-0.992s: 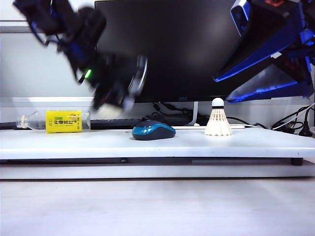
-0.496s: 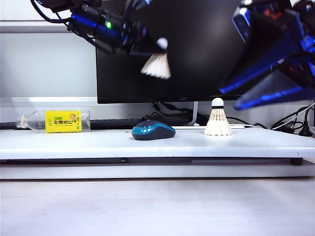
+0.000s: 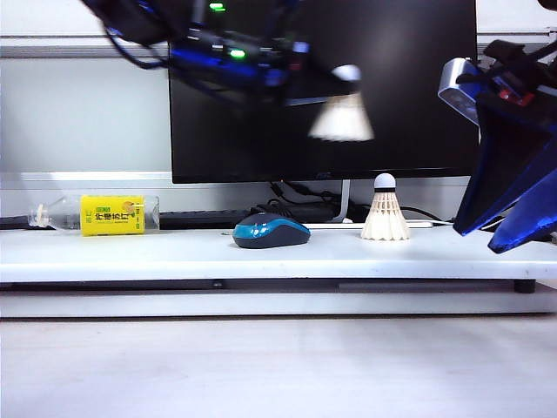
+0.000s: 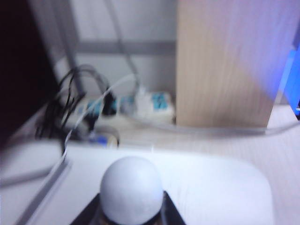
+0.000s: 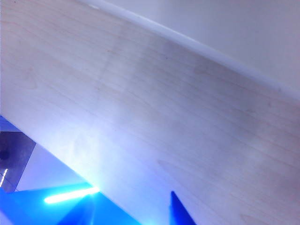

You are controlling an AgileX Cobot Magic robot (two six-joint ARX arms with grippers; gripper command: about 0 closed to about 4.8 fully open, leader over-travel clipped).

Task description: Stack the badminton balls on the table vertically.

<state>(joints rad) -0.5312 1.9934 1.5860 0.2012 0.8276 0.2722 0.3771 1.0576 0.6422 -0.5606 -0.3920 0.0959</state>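
Above the table (image 3: 435, 248), left hand (image 3: 324, 85) gripping blurred white shuttlecock (image 3: 342, 117), right hand (image 3: 509, 228) spread.

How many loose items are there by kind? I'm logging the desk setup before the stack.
Shuttlecocks: 2, one standing on the table, one carried in the left tool
Computer mouse: 1
Bottle with yellow label: 1
Total: 4

Right claw (image 5: 136, 211) blue fingers spread over pale wood-grain surface (image 5: 164, 108).

Bright even light, motion blur, blue glare
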